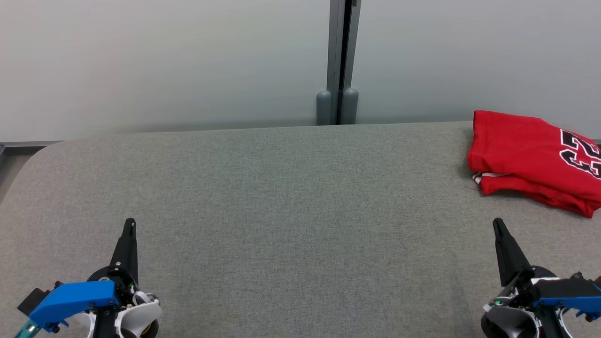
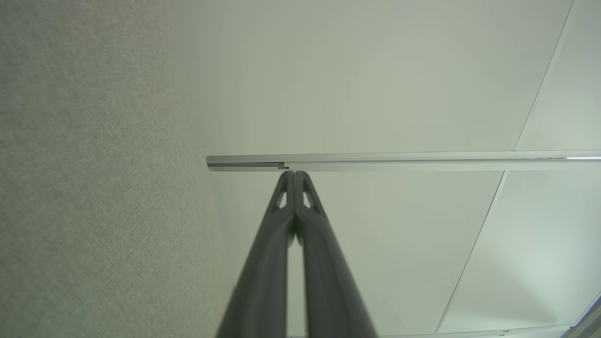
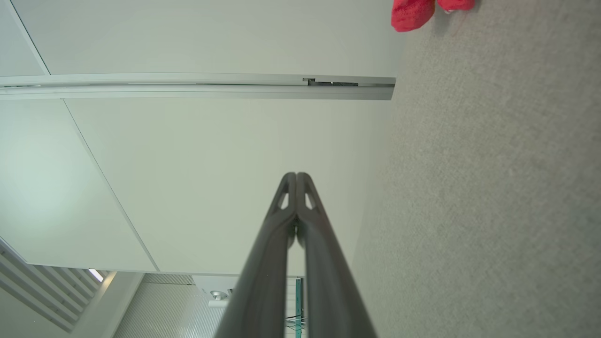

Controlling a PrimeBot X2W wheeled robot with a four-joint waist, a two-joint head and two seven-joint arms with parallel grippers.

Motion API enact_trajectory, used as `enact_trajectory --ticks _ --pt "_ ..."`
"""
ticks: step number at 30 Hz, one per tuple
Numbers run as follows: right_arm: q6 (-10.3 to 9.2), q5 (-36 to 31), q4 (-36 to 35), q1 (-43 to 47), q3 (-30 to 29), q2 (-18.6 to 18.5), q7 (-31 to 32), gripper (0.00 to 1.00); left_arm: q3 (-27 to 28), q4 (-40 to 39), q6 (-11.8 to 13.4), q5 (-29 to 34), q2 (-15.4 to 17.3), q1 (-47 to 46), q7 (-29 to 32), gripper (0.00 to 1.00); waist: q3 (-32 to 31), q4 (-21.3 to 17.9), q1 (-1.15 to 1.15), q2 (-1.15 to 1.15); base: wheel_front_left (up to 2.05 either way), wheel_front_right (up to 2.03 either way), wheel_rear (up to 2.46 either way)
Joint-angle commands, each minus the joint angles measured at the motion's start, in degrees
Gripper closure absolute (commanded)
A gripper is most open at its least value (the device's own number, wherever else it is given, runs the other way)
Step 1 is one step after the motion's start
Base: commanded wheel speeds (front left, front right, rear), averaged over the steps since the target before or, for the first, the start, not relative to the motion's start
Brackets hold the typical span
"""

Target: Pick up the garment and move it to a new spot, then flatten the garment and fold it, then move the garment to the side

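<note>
A red garment (image 1: 530, 157) with white and black numerals lies folded at the far right of the grey table (image 1: 281, 197), running off the head view's right edge. A corner of the garment (image 3: 413, 14) shows at the top of the right wrist view. My left gripper (image 1: 130, 224) rests at the lower left, shut and empty, its tips (image 2: 295, 174) pressed together. At the lower right my right gripper (image 1: 496, 222) is also shut with nothing in it, its tips (image 3: 296, 176) touching, and it sits below the garment and apart from it.
A pale partition wall (image 1: 164, 61) stands behind the table, with a grey vertical post (image 1: 339, 61) at its middle. The table's rounded left corner (image 1: 33, 159) shows at the left.
</note>
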Motion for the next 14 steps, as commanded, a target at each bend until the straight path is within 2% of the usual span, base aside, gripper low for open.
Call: enact_trajectory --ticks 1,14 --pt "0.02 0.17 -0.18 -0.77 -0.15 -0.42 0.28 1.0 -0.14 -0.23 -0.51 -0.18 0.12 -0.62 0.25 1.0 0.0 0.0 0.0 -0.01 0.0 0.0 0.0" --pt "0.02 0.18 -0.18 -0.76 -0.15 -0.42 0.28 1.0 -0.14 -0.24 -0.51 -0.19 0.12 -0.62 0.25 1.0 0.0 0.0 0.0 -0.01 0.0 0.0 0.0"
